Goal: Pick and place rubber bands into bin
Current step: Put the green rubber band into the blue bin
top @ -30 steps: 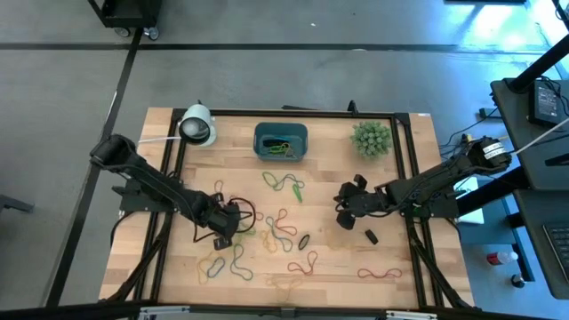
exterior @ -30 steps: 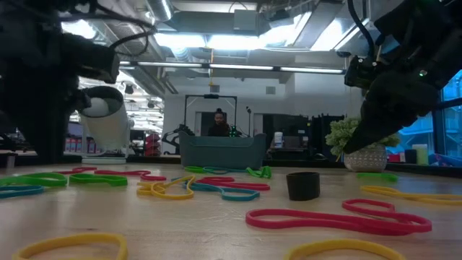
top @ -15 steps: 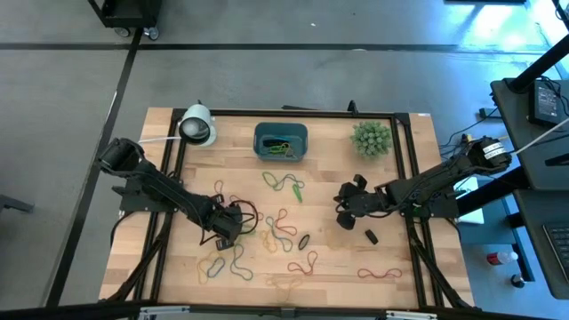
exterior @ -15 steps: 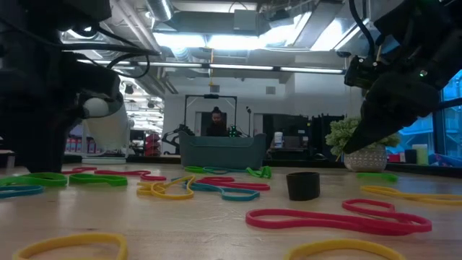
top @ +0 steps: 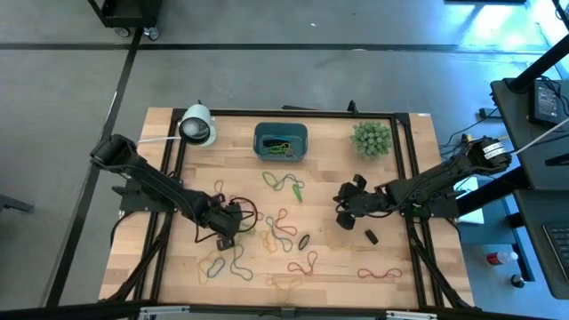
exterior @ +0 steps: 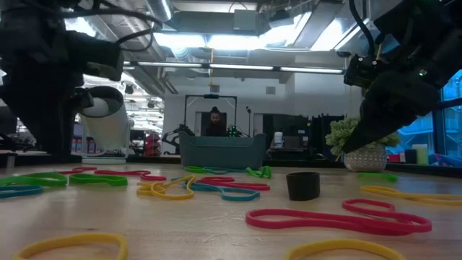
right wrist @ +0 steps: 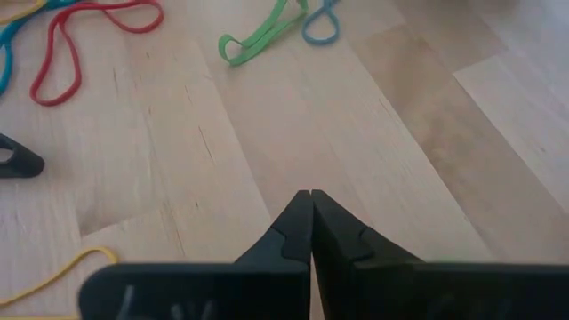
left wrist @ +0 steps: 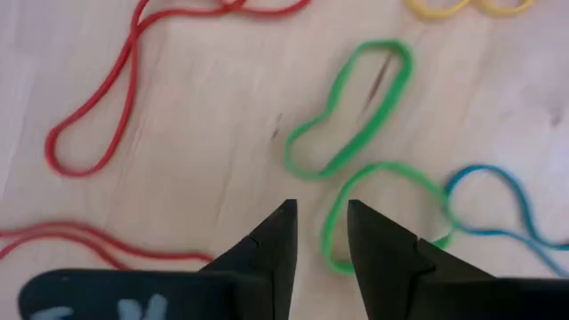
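Many rubber bands [top: 267, 227], red, green, yellow and blue, lie flat and scattered over the wooden table's middle and near part. The teal bin [top: 281, 140] stands at the far middle with a few bands inside. My left gripper [top: 233, 224] points down over the left part of the pile. It is open by a narrow gap [left wrist: 320, 218], with nothing between the fingers. Two green bands [left wrist: 351, 111] [left wrist: 382, 209] lie just ahead of its fingertips. My right gripper [top: 342, 218] [right wrist: 309, 194] hangs shut over bare wood right of the pile.
A white cylinder [top: 197, 124] lies at the far left and a spiky green plant [top: 371, 138] stands at the far right. A small black cup-like piece [exterior: 303, 185] sits on the wood near the right gripper. A person [exterior: 214, 123] stands far behind the table.
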`<act>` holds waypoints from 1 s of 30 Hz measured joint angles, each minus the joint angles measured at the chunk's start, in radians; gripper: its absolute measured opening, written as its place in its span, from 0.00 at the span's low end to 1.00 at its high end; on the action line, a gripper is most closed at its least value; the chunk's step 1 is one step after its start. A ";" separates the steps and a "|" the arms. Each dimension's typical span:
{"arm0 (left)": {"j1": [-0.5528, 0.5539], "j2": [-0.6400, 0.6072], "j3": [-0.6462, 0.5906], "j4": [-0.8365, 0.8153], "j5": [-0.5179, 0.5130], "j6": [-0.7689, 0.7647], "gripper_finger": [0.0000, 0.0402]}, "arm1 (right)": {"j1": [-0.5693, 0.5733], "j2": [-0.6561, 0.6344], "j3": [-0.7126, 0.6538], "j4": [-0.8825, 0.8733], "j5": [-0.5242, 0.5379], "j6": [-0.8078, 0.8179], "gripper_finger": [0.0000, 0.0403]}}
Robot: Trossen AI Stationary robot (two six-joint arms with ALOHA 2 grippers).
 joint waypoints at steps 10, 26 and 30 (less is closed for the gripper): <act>-0.006 0.048 -0.002 0.041 -0.010 0.028 0.24 | 0.000 0.000 0.000 0.008 0.000 -0.001 0.01; -0.007 0.111 0.000 0.039 0.050 0.022 0.13 | 0.000 0.000 0.000 0.009 0.000 -0.001 0.01; -0.013 0.111 0.013 0.027 0.046 0.024 0.02 | 0.000 0.000 0.000 0.017 0.000 -0.002 0.01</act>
